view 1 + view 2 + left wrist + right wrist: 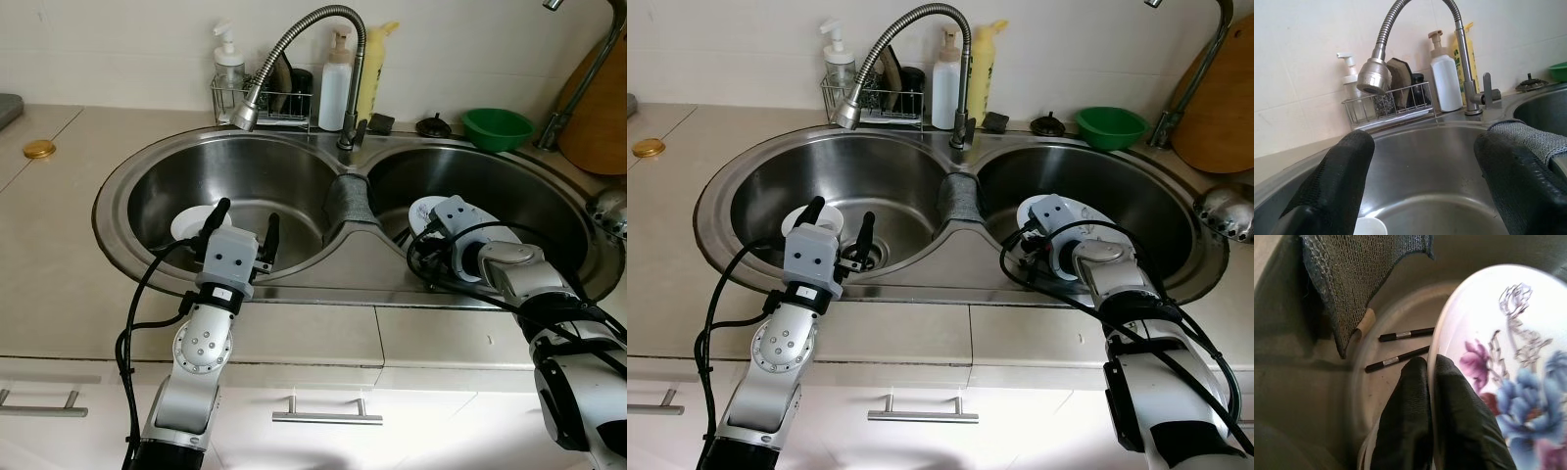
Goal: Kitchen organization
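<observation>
A white plate with blue and pink flowers (1498,357) stands tilted in the right sink basin (549,211). My right gripper (1431,363) is shut on its rim, one finger on each face. Two black chopsticks (1405,334) lie on the basin floor beside it. A grey cloth (351,201) hangs over the divider between the basins. My left gripper (248,220) is open and holds nothing, at the front edge of the left basin (294,176). A small white bowl (191,223) sits on that basin's floor, just left of the left finger.
The faucet (294,44) arches over the left basin. Behind it stand a wire rack (263,106) with sponges and several soap bottles. A green bowl (498,127) and a wooden board (598,108) are at the back right. A gold lid (39,149) lies on the left counter.
</observation>
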